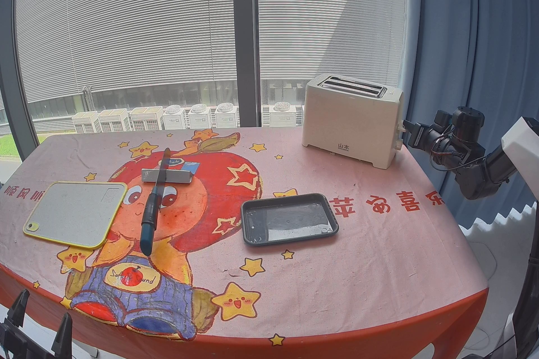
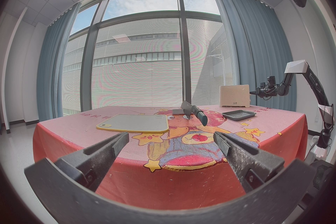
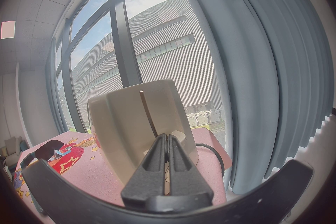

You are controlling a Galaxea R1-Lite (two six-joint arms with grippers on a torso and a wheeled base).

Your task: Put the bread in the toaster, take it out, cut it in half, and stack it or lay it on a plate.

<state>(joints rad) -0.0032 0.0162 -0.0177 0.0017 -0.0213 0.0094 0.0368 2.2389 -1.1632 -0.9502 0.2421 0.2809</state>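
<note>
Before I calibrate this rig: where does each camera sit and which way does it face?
Head view: up on the robot, looking forward and down over the table; left end effector at the near edge, right end effector at the toaster's end.
Left wrist view: low before the near edge, facing across the table; own end effector open, cutting board and knife beyond it.
Right wrist view: beside the table's right end, facing the toaster; own end effector shut.
Shared: head and left wrist views show the tray.
</note>
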